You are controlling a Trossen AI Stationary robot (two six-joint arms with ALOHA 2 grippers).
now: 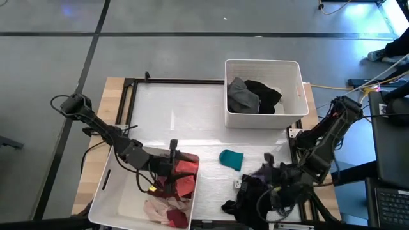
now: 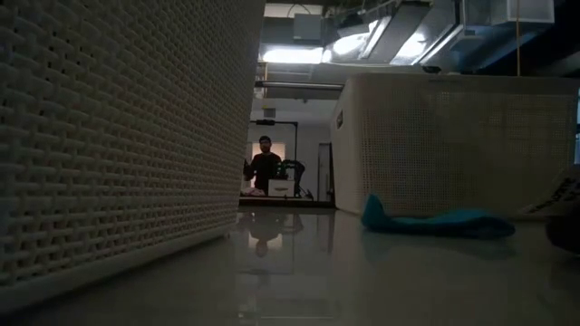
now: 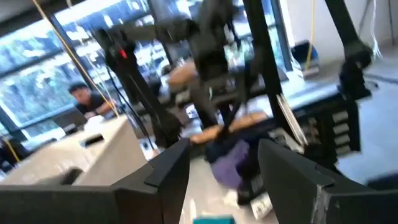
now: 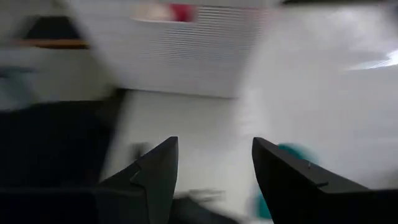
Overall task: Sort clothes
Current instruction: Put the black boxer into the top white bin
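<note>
Two grippers are at work on the white table [image 1: 192, 105]. The left gripper [image 1: 171, 165] hangs over the near bin [image 1: 105, 191], by its right wall. Its fingers [image 3: 168, 171] are partly open, and nothing sits between them. Just under it in the bin lie red clothes [image 1: 184, 176], and below those some pink clothes [image 1: 160, 207] and a maroon piece [image 1: 179, 219].

The right gripper [image 1: 265, 171] is at the front right part of the table. Its two dark fingers [image 4: 155, 171] are spread apart with table and some black cloth showing between them. Right beside it lies a heap of black clothes [image 1: 246, 195] at the front edge of the table. In the left wrist view a purple piece [image 3: 227, 165] shows in that heap.

Between the two grippers, a teal piece [image 1: 231, 159] lies flat on the table by itself. It touches no bin. In the low view it rests in front of the far bin.

The far bin [image 1: 291, 89] stands at the back right of the table. Inside it are a grey piece [image 1: 241, 96] and a black piece [image 1: 265, 92], side by side and touching.

Far off in the room, a person [image 2: 265, 166] stands behind the table.
</note>
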